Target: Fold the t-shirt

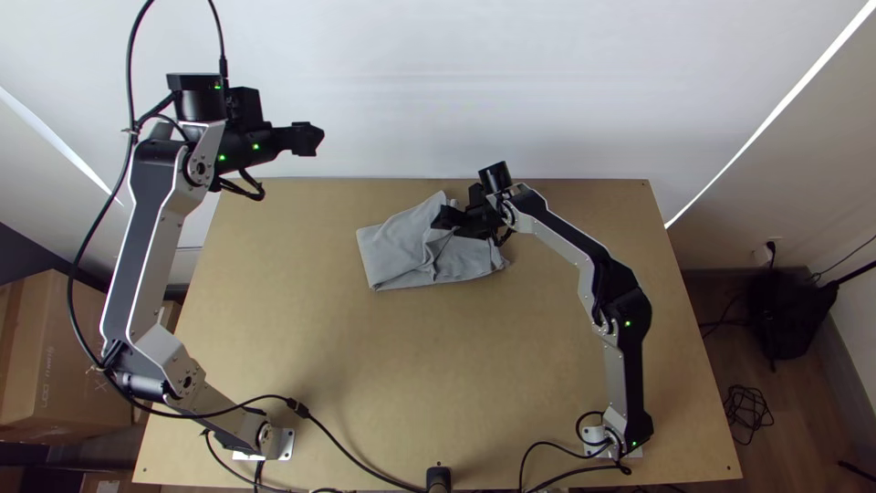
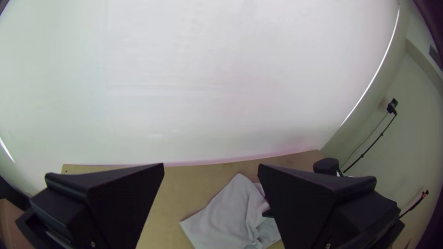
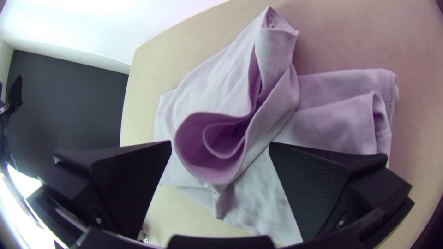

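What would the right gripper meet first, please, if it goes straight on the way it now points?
The right gripper would probably meet the t-shirt first, at the curled, open fold lying ahead between its fingers. How near it is, I cannot tell surely.

- Top view: high over the near edge of the desk (image 1: 411, 365), facing steeply down, far enough off to take in the left arm (image 1: 146, 246) and right arm (image 1: 632, 365).
- Left wrist view: raised, facing out over the desk's far edge towards the pale wall (image 2: 207, 83).
- Right wrist view: close above the t-shirt (image 3: 221, 83), facing down.
- All three share the t-shirt and part of the desk.
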`<state>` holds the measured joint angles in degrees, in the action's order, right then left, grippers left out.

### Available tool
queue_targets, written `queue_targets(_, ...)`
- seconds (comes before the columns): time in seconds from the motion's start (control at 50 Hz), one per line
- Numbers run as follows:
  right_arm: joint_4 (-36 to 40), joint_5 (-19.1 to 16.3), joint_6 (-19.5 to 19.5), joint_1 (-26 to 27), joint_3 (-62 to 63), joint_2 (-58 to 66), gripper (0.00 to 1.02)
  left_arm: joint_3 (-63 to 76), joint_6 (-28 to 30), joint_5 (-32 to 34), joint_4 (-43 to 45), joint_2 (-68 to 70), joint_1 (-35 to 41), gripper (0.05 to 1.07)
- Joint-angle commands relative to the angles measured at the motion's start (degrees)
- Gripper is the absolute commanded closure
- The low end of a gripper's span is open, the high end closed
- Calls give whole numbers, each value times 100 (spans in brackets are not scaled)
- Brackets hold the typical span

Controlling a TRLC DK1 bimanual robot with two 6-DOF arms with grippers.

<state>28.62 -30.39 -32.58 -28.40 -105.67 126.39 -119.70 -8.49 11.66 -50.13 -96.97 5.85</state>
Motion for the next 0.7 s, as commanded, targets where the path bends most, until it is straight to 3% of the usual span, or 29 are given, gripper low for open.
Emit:
queue_targets(0.0, -85, 51, -91, 1, -332, 299, 29, 175, 102, -41, -94, 231, -136, 10)
queue_targets(0.08, -129, 112, -91, 1, -332, 290, 80, 184, 102, -41, -120, 284, -207, 10)
queue_targets(0.12, -138, 165, -73, 10, -323, 272, 101, 193, 93, -41, -120, 301, -224, 10)
queue_targets(0.68, -269, 227, 23, 318, 1110, -1336, 100, 280, 58, -41, -111, 416, -268, 10)
